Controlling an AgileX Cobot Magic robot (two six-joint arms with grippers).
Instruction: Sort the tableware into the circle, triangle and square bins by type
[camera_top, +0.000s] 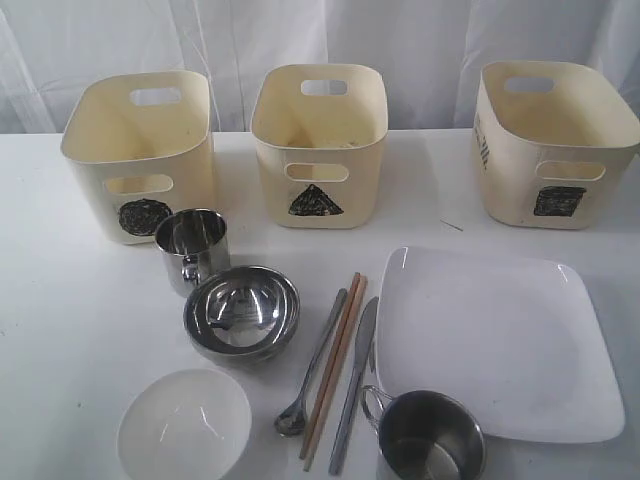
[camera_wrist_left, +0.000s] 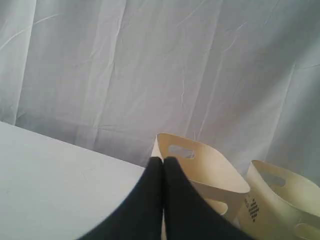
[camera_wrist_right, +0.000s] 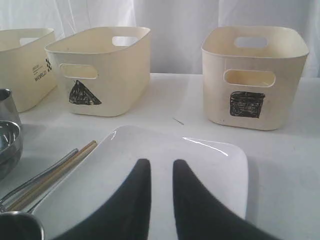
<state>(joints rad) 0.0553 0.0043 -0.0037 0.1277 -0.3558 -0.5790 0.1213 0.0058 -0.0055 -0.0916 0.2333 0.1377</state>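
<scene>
The left gripper (camera_wrist_left: 163, 161) is pressing its smooth black jaws together, empty; the right gripper (camera_wrist_right: 161, 167) is hanging parted above the glossy square plate (camera_wrist_right: 210, 160), square-marked cream tub (camera_wrist_right: 252, 75) sitting at its twelve o'clock.

The exterior view's lower edge cuts off the white bowl (camera_top: 185, 425) at seven o'clock and the steel mug (camera_top: 432, 440) at five; print on the square bin (camera_top: 510, 185), two o'clock, is unreadably small.

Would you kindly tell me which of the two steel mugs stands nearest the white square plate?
The front mug, at the plate's near corner beside the knife; the other mug stands in front of the circle bin.
</scene>
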